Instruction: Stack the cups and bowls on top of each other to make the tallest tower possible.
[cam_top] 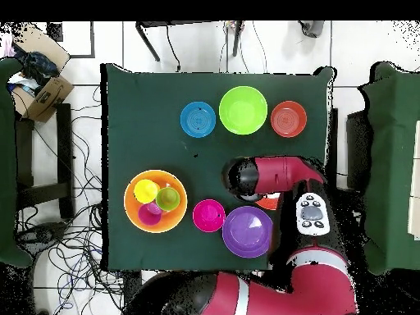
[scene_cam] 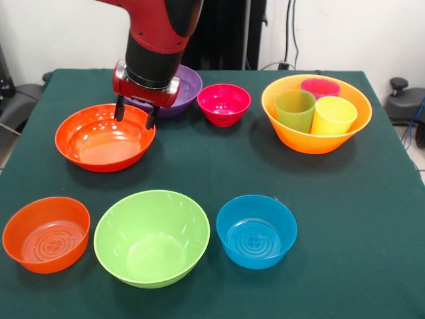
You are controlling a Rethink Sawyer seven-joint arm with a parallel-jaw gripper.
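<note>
My gripper [scene_cam: 135, 114] hangs open and empty just above the far rim of the wide red-orange bowl [scene_cam: 99, 143] at the left. The purple bowl [scene_cam: 189, 85] sits right behind it, and the small pink bowl [scene_cam: 224, 104] to its right. The big orange bowl [scene_cam: 317, 136] at the right holds three upright cups: green [scene_cam: 295, 110], yellow [scene_cam: 333, 115] and purple-pink [scene_cam: 320, 86]. Along the front stand the small orange bowl [scene_cam: 46, 234], the big lime green bowl [scene_cam: 151, 237] and the small blue bowl [scene_cam: 256, 231]. No tower stands. In the overhead view my arm [cam_top: 275, 176] hides the gripper and the red-orange bowl.
The dark green cloth [scene_cam: 212, 166] covers the table. The overhead view shows cables and a cardboard box [cam_top: 41, 94] on the floor to the left. A grey button panel sits on the arm.
</note>
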